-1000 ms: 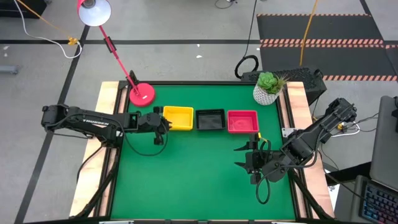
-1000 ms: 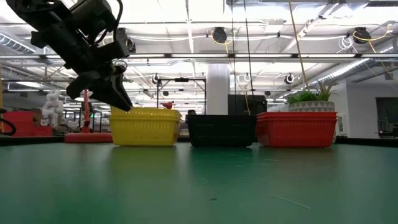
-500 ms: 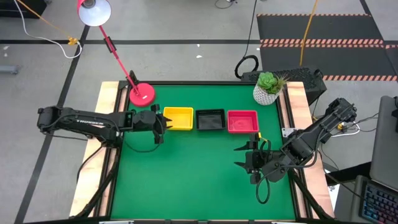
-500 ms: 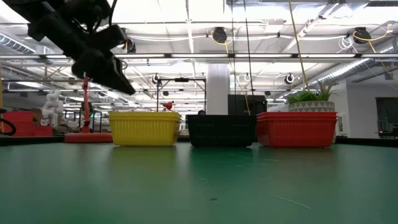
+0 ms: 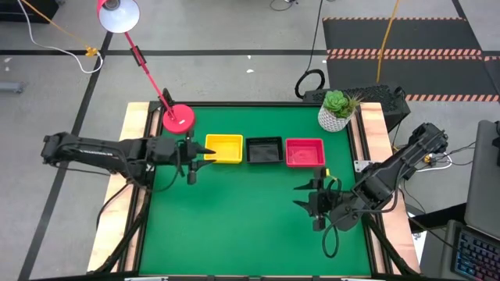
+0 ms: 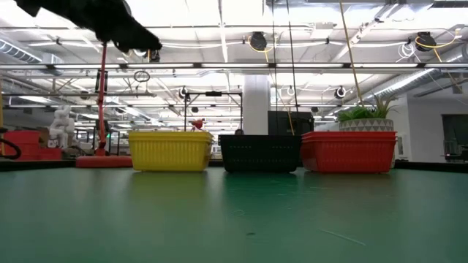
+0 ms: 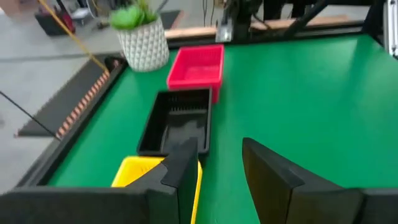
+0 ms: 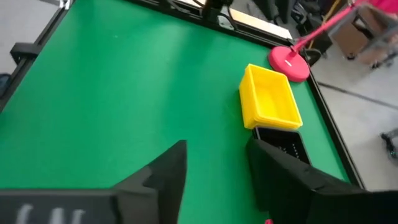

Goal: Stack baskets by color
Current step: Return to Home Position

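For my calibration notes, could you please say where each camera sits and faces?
High view: overhead, facing straight down; left arm and right arm show.
Low view: tabletop height, facing level at yellow baskets, black baskets, red baskets; left arm's tip shows.
Left wrist view: on left arm, facing along the row toward the plant pot; own open jaws show.
Right wrist view: on right arm, facing yellow baskets and lamp base; own open jaws show.
All four share the yellow baskets.
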